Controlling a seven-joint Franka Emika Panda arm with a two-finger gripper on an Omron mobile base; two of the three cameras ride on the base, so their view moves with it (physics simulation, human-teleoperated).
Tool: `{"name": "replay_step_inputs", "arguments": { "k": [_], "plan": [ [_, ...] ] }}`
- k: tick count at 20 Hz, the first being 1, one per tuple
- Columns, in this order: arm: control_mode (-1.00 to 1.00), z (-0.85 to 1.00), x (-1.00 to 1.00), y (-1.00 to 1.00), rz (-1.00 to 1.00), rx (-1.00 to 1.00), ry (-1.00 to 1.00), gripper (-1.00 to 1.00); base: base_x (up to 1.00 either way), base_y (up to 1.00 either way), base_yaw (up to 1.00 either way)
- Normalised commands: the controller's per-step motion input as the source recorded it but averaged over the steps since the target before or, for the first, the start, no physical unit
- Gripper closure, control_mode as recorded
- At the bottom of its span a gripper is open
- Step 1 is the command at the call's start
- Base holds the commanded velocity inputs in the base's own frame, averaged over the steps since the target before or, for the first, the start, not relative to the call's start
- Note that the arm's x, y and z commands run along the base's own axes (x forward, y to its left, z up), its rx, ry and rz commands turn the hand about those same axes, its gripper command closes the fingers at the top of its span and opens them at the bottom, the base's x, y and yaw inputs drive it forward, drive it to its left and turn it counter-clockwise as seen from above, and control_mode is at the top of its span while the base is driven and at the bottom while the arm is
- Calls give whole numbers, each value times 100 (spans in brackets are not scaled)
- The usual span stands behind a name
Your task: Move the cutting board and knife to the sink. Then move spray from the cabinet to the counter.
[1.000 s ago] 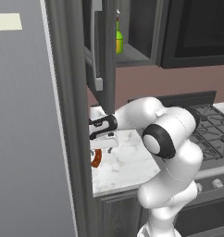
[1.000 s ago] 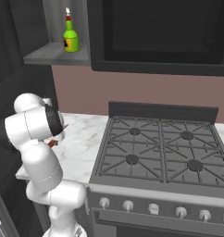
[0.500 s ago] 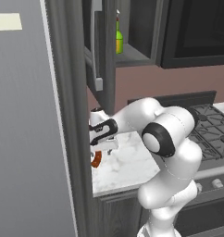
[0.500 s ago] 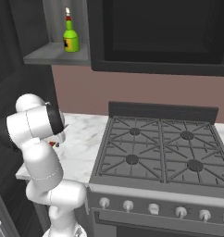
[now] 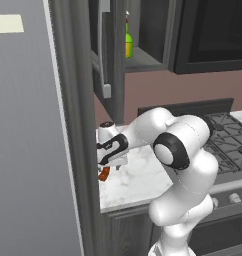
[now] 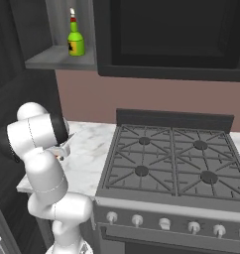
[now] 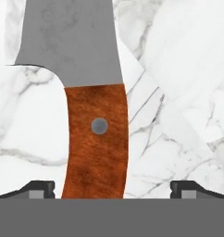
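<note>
Spray (image 6: 76,38) stands on cabinet (image 6: 60,57) shelf. Gripper (image 7: 112,187) low over counter (image 7: 178,92), fingers spread apart straddling knife (image 7: 93,115) handle.

Black gas stovetop (image 6: 171,161) with four burners; control knobs (image 6: 164,222) along its front. Black microwave-like unit (image 6: 176,34) above. Tall grey panel (image 5: 28,150), possibly a refrigerator.

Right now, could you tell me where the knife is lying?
The knife lies flat on the counter, in the hand view directly under the open jaws, its handle between the fingertips.
</note>
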Motion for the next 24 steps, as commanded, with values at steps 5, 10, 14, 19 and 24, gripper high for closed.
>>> {"name": "replay_step_inputs", "arguments": {
  "k": [5,10,14,19,24],
  "plan": [
    [-100,-14,0,4,0,0,0,-100,0,0,0],
    [-100,-4,0,3,0,0,0,100,0,0,0],
    [-100,0,0,0,0,0,0,100,0,0,0],
    [-100,0,0,0,0,0,-1,100,0,0,0],
    [-100,9,-5,-3,1,0,-10,100,0,0,0]
  ]
}}
